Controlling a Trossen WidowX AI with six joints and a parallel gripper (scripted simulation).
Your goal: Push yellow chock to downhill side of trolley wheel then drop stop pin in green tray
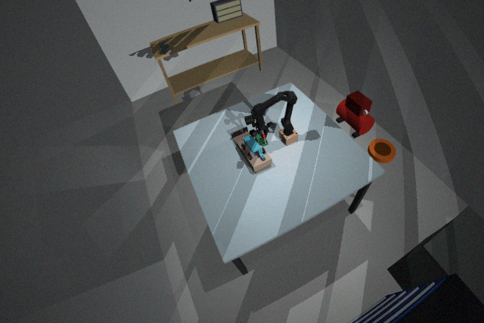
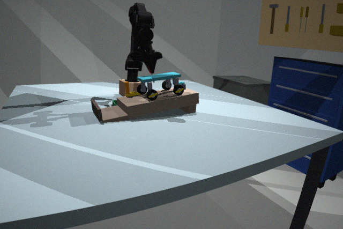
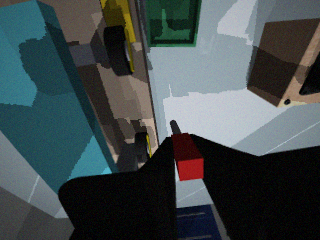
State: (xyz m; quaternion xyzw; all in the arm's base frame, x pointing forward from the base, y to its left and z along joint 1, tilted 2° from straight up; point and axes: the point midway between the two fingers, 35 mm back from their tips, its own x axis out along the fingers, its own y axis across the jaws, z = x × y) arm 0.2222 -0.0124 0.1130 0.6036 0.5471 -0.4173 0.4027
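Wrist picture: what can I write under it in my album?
Black gripper holding a red-headed metal stop pin beside the blue trolley.

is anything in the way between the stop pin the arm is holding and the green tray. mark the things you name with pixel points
Nothing visible does. The red-headed stop pin (image 1: 264, 137) (image 3: 189, 159) is in the gripper (image 3: 179, 140), beside the trolley (image 1: 252, 143) (image 2: 159, 76) (image 3: 45, 95), and the wrist view shows only bare table top between it and the green tray (image 3: 196, 30).
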